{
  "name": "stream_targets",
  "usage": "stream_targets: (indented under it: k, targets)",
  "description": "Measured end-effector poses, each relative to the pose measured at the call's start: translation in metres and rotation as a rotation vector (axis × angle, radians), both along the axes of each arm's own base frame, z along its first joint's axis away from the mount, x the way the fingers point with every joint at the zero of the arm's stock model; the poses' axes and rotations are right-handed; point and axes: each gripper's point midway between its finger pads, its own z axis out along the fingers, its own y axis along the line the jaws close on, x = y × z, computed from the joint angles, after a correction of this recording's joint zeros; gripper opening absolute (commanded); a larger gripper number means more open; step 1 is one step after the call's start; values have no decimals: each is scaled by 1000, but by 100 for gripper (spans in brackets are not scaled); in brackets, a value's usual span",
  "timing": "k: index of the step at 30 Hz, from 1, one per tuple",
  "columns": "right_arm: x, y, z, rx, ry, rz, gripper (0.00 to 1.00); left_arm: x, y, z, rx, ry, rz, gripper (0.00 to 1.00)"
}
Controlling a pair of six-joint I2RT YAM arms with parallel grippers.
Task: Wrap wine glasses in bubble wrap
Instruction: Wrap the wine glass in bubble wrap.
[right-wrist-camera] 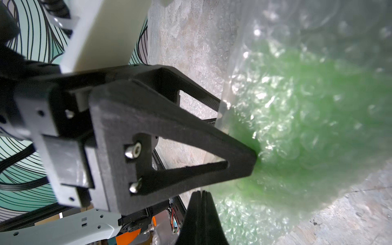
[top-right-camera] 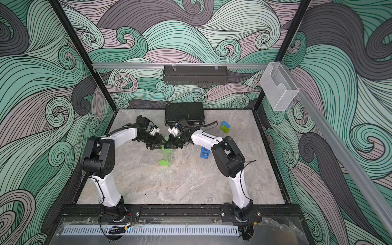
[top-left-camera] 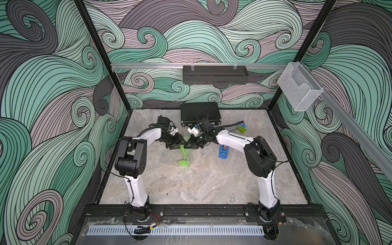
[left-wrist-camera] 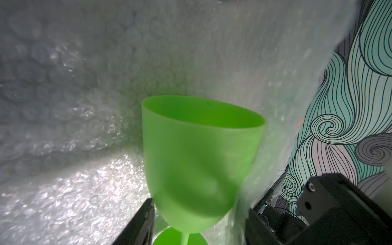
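Lime-green opaque plastic goblet [left-wrist-camera: 197, 161] — smooth, matt; clear bubble-dotted plastic sheet [left-wrist-camera: 74, 106] — glossy, crinkled; grey marble-look tabletop [top-left-camera: 191, 186], smooth.

No legible text anywhere

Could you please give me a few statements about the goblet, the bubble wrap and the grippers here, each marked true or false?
1. The right gripper is shut, pinching the bubble wrap. True.
2. The goblet stands alone, far from both grippers. False: its bowl is between the two grippers.
3. The left gripper has its fingers on either side of the bottom of the goblet's bowl. True.
4. The bubble wrap lies flat, well clear of the goblet. False: it rises around the bowl.
5. The black case sits at the front, by the arm bases. False: it is at the back of the table.
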Motion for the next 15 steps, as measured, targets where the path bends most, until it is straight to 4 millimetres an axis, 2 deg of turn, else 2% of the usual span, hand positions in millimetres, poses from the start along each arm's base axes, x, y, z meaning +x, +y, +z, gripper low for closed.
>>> stream_targets:
  k: [4,8,12,13,15]
  targets:
    - [-2,-2,-2,-9,1,8,23,2,0,0,0,-8,-5,47]
    - [-6,-15,-1,-29,11,-2,35,3,0,1,0,-12,-7,46]
    - [2,-43,7,-66,-2,-61,60,3,0,1,0,-15,-10,46]
    - [8,-51,9,-76,-10,-83,73,3,0,1,0,-16,-11,46]
    - [22,-64,11,-98,-23,-125,90,3,-1,1,-1,-16,-11,46]
